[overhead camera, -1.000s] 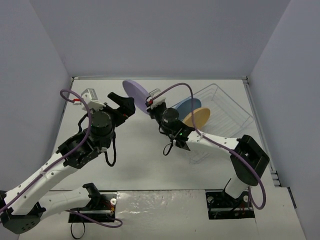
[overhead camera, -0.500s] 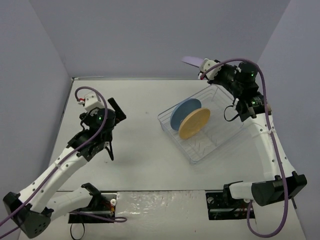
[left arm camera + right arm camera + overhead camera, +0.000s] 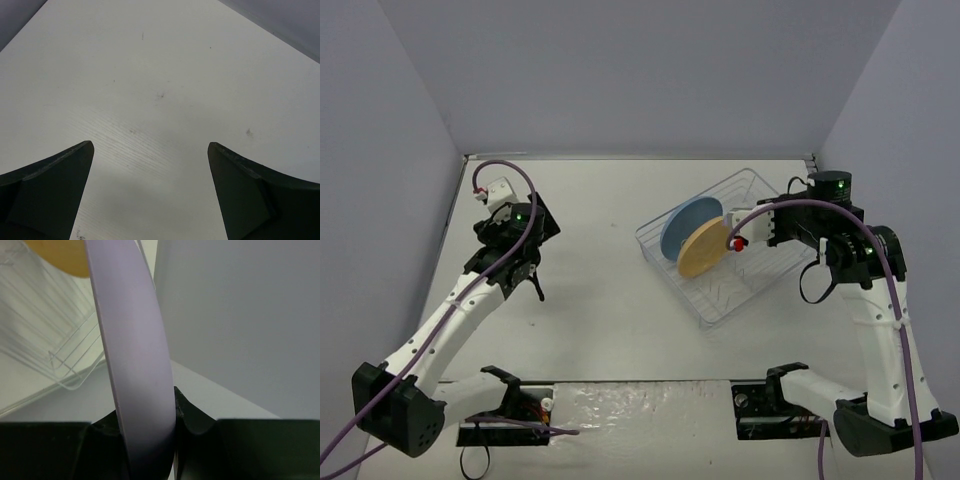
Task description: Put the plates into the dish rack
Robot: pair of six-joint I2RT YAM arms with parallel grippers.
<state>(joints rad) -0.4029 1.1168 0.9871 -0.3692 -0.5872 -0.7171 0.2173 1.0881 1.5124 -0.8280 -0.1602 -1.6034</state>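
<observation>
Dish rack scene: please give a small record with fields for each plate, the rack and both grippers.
blue plate: upright in the dish rack
orange-yellow plate: upright in the rack, beside the blue one
light purple plate: on edge, clamped by the right gripper at the rack; whether it is in a slot cannot be told
left gripper: open, empty, over bare table

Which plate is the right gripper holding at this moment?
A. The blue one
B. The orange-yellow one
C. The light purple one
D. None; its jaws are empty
C. The right wrist view shows the light purple plate edge-on, clamped in the right gripper, while the blue plate and the orange-yellow plate stand in the dish rack.
</observation>
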